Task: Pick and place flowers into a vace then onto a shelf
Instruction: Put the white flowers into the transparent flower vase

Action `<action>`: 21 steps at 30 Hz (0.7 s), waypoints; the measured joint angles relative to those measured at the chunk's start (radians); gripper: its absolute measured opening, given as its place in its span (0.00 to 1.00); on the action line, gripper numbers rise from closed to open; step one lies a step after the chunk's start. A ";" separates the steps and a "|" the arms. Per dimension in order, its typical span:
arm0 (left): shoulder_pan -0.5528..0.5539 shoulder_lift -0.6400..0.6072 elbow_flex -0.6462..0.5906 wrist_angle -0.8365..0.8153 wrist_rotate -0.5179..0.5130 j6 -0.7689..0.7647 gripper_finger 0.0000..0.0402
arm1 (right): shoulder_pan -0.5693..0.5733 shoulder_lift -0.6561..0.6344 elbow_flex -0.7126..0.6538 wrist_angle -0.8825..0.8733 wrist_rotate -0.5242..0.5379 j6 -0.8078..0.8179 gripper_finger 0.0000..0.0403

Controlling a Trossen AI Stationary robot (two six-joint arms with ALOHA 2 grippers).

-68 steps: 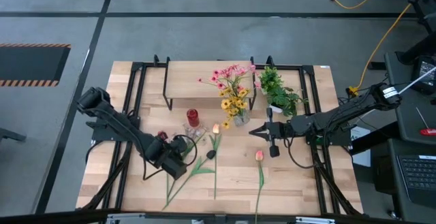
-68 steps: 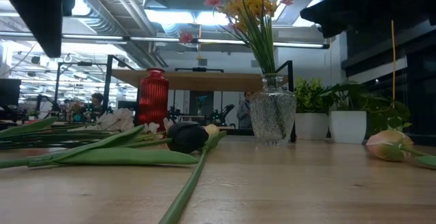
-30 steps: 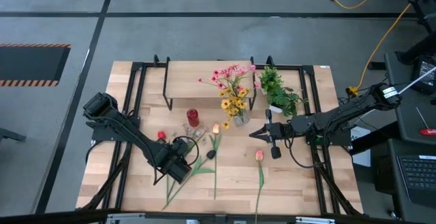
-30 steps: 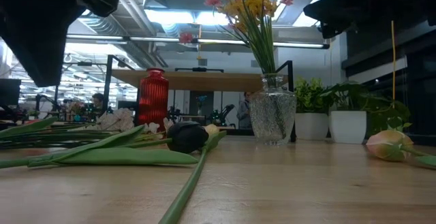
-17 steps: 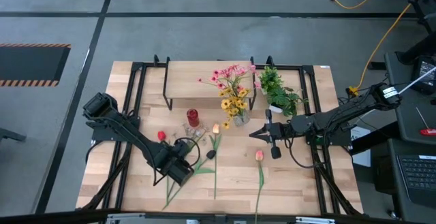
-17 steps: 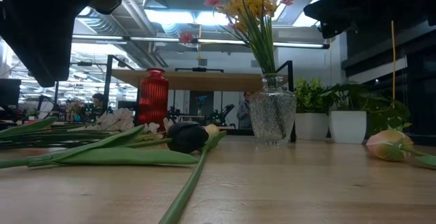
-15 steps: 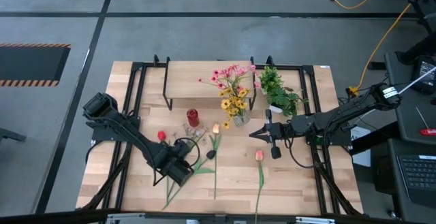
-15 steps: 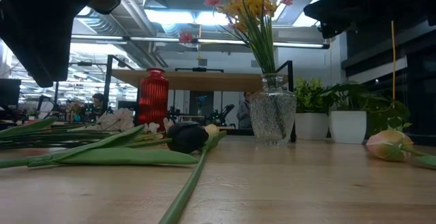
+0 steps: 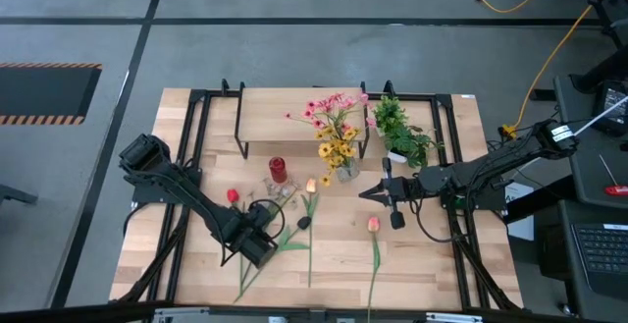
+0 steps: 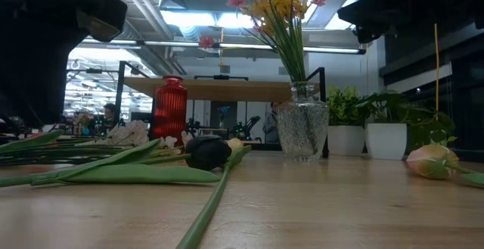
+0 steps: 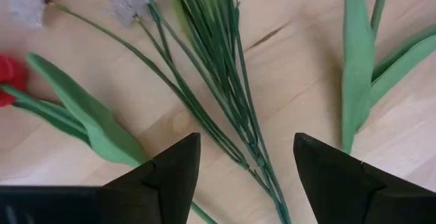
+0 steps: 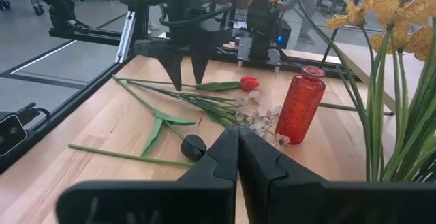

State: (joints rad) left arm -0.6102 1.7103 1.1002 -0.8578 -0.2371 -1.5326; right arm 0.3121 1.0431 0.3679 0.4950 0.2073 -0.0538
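Fingers of the left gripper stand apart just above the stems of loose flowers lying lower left on the desk, while the right gripper, fingers together, hovers centre-right near the vase below the shelf.

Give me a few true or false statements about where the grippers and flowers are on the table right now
1. The left gripper is open above a bundle of green stems. True.
2. The right gripper is holding a flower. False: it is shut on nothing.
3. The clear vase holds pink and yellow flowers. True.
4. The red bottle stands on the shelf. False: it stands on the table in front of the shelf.
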 joint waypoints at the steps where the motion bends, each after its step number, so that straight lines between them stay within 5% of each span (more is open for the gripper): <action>1: 0.000 0.000 -0.004 0.011 -0.001 0.000 0.57 | 0.000 0.000 0.000 0.000 0.000 0.000 0.04; 21: -0.003 0.001 -0.064 0.095 0.019 -0.010 0.57 | 0.000 0.000 0.000 0.000 0.000 0.001 0.04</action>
State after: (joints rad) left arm -0.6136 1.7111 1.0367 -0.7627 -0.2178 -1.5425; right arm 0.3122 1.0431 0.3679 0.4946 0.2073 -0.0532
